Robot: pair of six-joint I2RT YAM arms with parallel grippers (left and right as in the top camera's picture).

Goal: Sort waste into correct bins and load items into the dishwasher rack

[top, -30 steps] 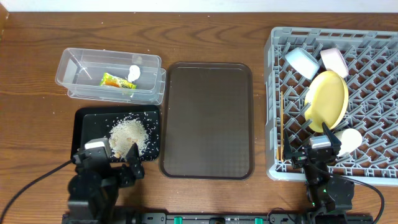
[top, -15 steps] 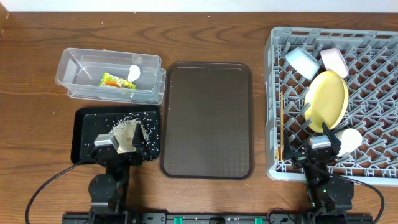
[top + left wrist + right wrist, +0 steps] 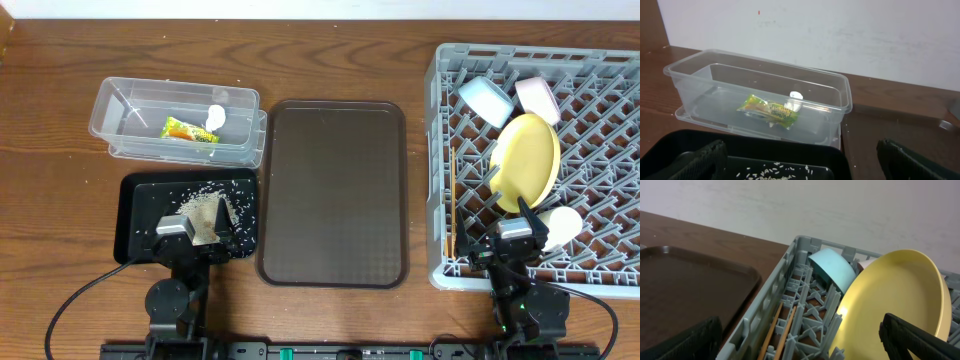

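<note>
Nearest, the left gripper (image 3: 196, 236) hangs wide open over the black tray (image 3: 135, 215), partly hiding the rice (image 3: 205, 208). The right gripper (image 3: 518, 242), jaws also wide, covers the near edge of the rack (image 3: 600, 60) and part of a white bowl (image 3: 563, 224). 2 chopsticks (image 3: 452, 200) lie half sunk in the lattice, left of the tilted yellow plate (image 3: 527, 160). Farther off, the wrapper (image 3: 190, 130) and tissue (image 3: 215, 117) sit in the clear tub (image 3: 130, 100).

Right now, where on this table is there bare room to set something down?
The brown serving tray, between the black tray and the dishwasher rack, is bare. So is the tabletop left of the clear tub. Crowded: the rack's left side, with yellow plate, light-blue bowl and chopsticks; rice litters the black tray.
</note>
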